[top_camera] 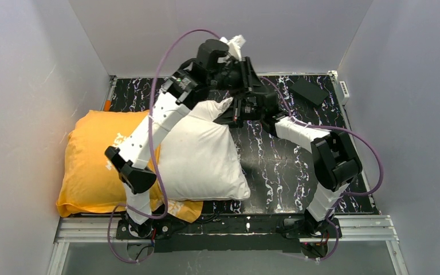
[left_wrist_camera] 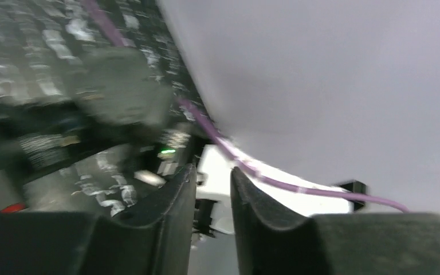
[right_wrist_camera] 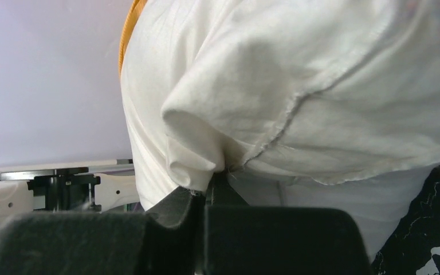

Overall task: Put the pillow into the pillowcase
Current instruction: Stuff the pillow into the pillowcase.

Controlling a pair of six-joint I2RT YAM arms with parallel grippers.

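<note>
left arm raised high beyond pillow (top_camera: 197,154) | left gripper (left_wrist_camera: 213,172) slightly parted, empty | right gripper (right_wrist_camera: 209,183) low, clamped on pillow's far corner | pillowcase (top_camera: 91,160) lettering illegible

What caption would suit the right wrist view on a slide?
Right gripper shut on a corner of the off-white pillow; orange pillowcase edge behind.

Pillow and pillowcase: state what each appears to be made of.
Pillow: matte off-white woven cloth, judging by its soft creases and a stitched, slightly frayed seam. It is plump, so probably soft-filled. Pillowcase: orange fabric, matte and wrinkled like thin cloth. The fibre type cannot be told.
</note>
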